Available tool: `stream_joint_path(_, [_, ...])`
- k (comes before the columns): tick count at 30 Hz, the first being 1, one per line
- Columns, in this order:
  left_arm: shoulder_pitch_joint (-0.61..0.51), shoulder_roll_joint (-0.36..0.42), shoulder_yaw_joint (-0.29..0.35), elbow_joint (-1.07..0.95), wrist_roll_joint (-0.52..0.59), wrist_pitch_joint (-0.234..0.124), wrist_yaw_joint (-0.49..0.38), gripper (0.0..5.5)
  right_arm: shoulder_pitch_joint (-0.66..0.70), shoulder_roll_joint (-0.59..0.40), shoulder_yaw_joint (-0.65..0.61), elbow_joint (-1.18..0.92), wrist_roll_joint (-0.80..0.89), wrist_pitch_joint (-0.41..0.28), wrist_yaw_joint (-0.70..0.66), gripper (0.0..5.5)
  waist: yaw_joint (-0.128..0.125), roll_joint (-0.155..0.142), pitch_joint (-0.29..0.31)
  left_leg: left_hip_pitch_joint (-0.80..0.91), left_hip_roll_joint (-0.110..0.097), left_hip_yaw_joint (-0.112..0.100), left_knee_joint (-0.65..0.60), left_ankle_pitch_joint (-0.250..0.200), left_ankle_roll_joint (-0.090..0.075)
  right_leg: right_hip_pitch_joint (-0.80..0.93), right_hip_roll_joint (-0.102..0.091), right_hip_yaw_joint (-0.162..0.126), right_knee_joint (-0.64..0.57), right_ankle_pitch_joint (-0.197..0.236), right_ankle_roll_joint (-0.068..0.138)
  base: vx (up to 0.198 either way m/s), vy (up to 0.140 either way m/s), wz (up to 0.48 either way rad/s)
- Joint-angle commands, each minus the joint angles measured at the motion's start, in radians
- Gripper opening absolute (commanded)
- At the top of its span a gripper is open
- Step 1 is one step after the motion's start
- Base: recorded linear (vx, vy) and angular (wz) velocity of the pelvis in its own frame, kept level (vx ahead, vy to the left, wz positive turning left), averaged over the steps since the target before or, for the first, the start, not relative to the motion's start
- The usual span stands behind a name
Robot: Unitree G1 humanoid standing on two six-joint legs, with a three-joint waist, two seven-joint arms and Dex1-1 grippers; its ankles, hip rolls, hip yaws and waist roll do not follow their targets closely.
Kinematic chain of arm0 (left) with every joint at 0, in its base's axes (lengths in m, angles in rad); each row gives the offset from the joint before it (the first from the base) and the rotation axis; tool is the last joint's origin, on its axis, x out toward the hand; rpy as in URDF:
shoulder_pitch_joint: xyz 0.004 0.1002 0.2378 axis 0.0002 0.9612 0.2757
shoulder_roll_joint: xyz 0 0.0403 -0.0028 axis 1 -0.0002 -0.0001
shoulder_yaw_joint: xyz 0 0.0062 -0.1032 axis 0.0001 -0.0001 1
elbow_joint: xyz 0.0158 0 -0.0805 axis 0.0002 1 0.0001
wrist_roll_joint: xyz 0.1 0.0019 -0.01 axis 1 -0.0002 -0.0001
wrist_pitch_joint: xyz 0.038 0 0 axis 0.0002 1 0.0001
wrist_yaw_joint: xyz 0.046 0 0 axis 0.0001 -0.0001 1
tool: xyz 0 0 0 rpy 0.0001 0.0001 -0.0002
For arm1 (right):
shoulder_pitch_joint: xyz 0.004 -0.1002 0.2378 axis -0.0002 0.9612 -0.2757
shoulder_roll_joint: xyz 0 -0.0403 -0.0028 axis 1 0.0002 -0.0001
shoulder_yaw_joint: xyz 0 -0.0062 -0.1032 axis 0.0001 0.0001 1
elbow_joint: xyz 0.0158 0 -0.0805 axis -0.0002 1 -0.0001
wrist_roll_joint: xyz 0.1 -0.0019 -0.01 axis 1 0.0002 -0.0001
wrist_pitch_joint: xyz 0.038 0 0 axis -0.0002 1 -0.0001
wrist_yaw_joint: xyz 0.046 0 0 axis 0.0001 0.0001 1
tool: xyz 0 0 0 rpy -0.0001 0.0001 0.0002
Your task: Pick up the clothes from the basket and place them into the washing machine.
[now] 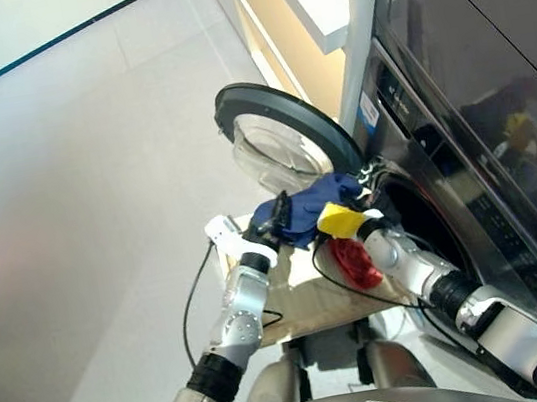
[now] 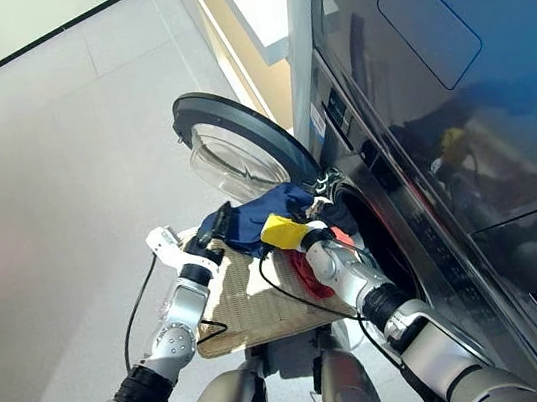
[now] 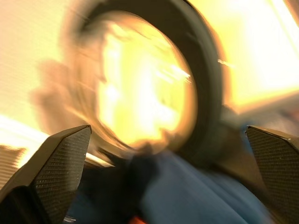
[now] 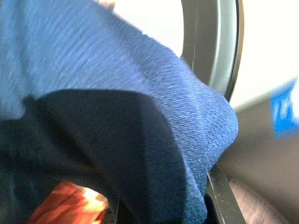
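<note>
The navy blue garment (image 1: 314,199) hangs in the air between the basket and the washing machine (image 1: 465,161), just in front of its drum hole (image 1: 414,212). My right gripper (image 1: 360,187) is shut on it, and blue cloth (image 4: 140,70) fills most of the right wrist view. My left gripper (image 1: 276,218) is at the garment's left end, open, with blue cloth (image 3: 187,196) low between its spread fingers (image 3: 60,158). A coral-red garment (image 1: 356,261) lies on the cream woven basket (image 1: 305,307) under my right arm. The round glass door (image 1: 279,139) stands open.
A dark flat-panelled unit (image 1: 482,7) is stacked above the washer. A black cable (image 1: 193,288) loops off my left forearm beside the basket. Pale tiled floor (image 1: 95,186) stretches to the left. A cream wall and white shelf (image 1: 310,3) stand behind the open door.
</note>
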Motion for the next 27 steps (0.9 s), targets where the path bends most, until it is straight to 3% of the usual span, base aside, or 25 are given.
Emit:
stream_joint_path(1, [-0.038,0.03,0.055,0.074,0.122,-0.087,0.06,5.5,-0.026,0.056,-0.081,0.015,0.159,-0.052,-0.042,0.0,0.034,-0.06,-0.007,-0.018,-0.066,-0.003,-0.013,0.024,-0.005,0.024,-0.007,0.0,0.032,-0.035,0.078,0.0,0.0,0.0])
stream_joint_path(6, [-0.066,0.044,0.139,0.262,0.268,-0.118,0.157,5.5,-0.029,0.077,-0.169,0.04,0.365,-0.107,-0.064,0.0,0.039,-0.059,0.045,-0.075,-0.065,-0.001,0.006,0.037,0.002,-0.04,-0.012,0.001,0.068,-0.032,0.074,-0.099,0.016,0.032])
stream_joint_path(10, [-0.106,0.036,0.145,0.342,0.299,-0.129,0.202,5.5,-0.06,0.089,-0.217,0.034,0.496,-0.149,-0.091,0.0,0.04,-0.052,0.096,-0.17,-0.072,0.012,0.095,0.018,0.013,-0.129,-0.021,0.003,0.139,-0.043,0.063,-0.155,0.022,0.057])
stream_joint_path(13, [-0.157,0.04,0.12,0.423,0.342,-0.125,0.229,5.5,-0.15,0.086,-0.279,0.078,0.674,-0.202,-0.099,0.0,0.036,-0.032,0.143,-0.348,-0.08,0.019,0.24,-0.021,0.025,-0.298,-0.032,0.013,0.265,-0.072,0.046,-0.177,0.016,0.071])
stream_joint_path(14, [-0.166,0.042,0.114,0.434,0.356,-0.124,0.233,5.5,-0.167,0.079,-0.291,0.086,0.692,-0.207,-0.102,0.0,0.035,-0.028,0.147,-0.397,-0.079,0.02,0.283,-0.033,0.028,-0.339,-0.037,0.015,0.3,-0.083,0.043,0.0,0.0,0.0])
stream_joint_path(15, [-0.17,0.043,0.107,0.434,0.359,-0.127,0.231,5.5,-0.188,0.077,-0.306,0.096,0.735,-0.221,-0.096,0.0,0.035,-0.022,0.145,-0.432,-0.076,0.013,0.322,-0.072,0.026,-0.374,-0.034,0.022,0.342,-0.115,0.047,-0.008,-0.03,0.181])
stream_joint_path(18, [-0.183,0.052,0.088,0.424,0.38,-0.128,0.232,5.5,-0.255,0.064,-0.355,0.125,0.824,-0.248,-0.098,0.0,0.034,-0.008,0.147,-0.561,-0.071,0.011,0.433,-0.11,0.03,-0.498,-0.036,0.03,0.441,-0.14,0.041,-0.057,-0.014,0.18])
stream_joint_path(24, [-0.213,0.075,0.075,0.382,0.373,-0.126,0.253,5.5,-0.416,0.031,-0.478,0.173,1.018,-0.315,-0.154,0.0,0.038,0.021,0.154,-0.76,-0.061,0.009,0.584,-0.156,0.038,-0.7,-0.028,0.046,0.584,-0.181,0.028,-0.023,-0.009,0.035])
stream_joint_path(27, [-0.211,0.087,0.067,0.361,0.375,-0.124,0.257,5.5,-0.48,0.029,-0.547,0.182,1.146,-0.37,-0.162,0.0,0.043,0.037,0.155,-0.817,-0.054,0.018,0.639,-0.182,0.041,-0.775,-0.019,0.066,0.644,-0.2,0.021,0.0,0.0,0.0])
